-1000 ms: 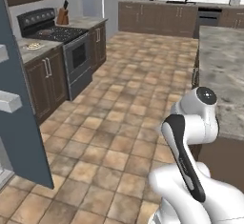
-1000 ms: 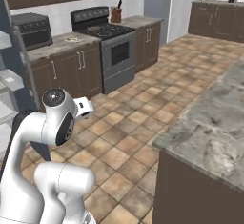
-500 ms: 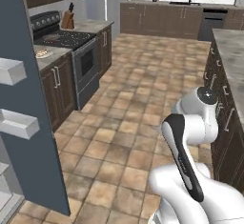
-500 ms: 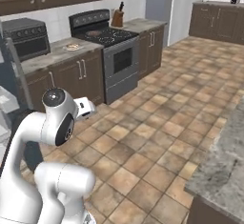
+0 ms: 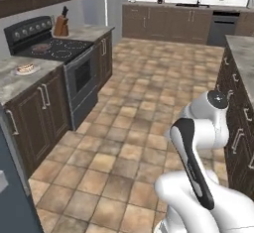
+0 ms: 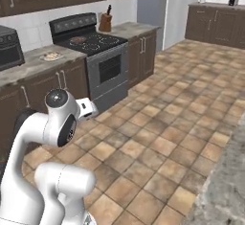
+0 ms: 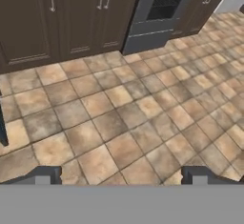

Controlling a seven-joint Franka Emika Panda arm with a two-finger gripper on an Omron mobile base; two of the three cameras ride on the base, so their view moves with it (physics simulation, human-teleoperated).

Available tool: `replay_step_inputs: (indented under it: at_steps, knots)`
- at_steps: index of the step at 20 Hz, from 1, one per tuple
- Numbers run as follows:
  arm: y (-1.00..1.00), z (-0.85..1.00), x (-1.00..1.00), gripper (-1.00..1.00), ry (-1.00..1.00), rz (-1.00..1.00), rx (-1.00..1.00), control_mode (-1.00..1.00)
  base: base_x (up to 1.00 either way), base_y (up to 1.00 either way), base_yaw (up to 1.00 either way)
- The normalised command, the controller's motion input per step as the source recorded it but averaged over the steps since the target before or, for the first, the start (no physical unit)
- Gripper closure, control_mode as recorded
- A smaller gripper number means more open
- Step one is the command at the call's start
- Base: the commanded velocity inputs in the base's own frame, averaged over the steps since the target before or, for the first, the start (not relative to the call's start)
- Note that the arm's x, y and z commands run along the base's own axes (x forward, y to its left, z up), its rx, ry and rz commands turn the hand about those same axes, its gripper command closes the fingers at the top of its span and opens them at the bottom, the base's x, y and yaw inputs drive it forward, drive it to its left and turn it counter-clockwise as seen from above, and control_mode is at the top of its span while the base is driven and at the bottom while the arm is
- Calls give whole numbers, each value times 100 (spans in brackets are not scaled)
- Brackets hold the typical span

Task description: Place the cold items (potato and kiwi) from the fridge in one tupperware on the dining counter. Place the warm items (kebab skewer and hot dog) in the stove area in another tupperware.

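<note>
My gripper [image 7: 121,175] is open, its two dark fingertips [image 7: 45,174] wide apart with nothing between them, pointing down at the tiled floor in front of the oven [image 7: 159,8]. The white hand [image 6: 86,109] hangs low beside the stove cabinets. On the counter left of the stove lies a small plate with a reddish-tan food item [image 5: 26,69] [image 6: 51,56], too small to name. A round dark item [image 5: 40,47] [image 6: 78,40] sits on the black stove top [image 5: 59,51]. Potato, kiwi and tupperware are out of view.
A knife block [image 5: 61,26] [image 6: 105,23] stands right of the stove. A grey fridge door edge [image 5: 15,197] fills the lower left. The stone dining counter [image 5: 243,53] [image 6: 225,185] runs along the right. A microwave [image 6: 9,47] is at the left. Wide tiled floor lies between.
The base has moved, so the whole picture shifted: the fridge door slid off to the left and the stove came nearer. The gripper stayed open.
</note>
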Motion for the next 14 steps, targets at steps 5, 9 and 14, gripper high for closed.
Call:
replay_step_inputs:
  at_steps: [5, 9, 14]
  knots:
    - [0, 0, 0, -100, 0, 0, 0, 100, 100, 56, -6]
    - [0, 0, 0, -100, 0, 0, 0, 100, 100, 92, -13]
    - [0, 0, 0, -100, 0, 0, 0, 100, 100, 53, -10]
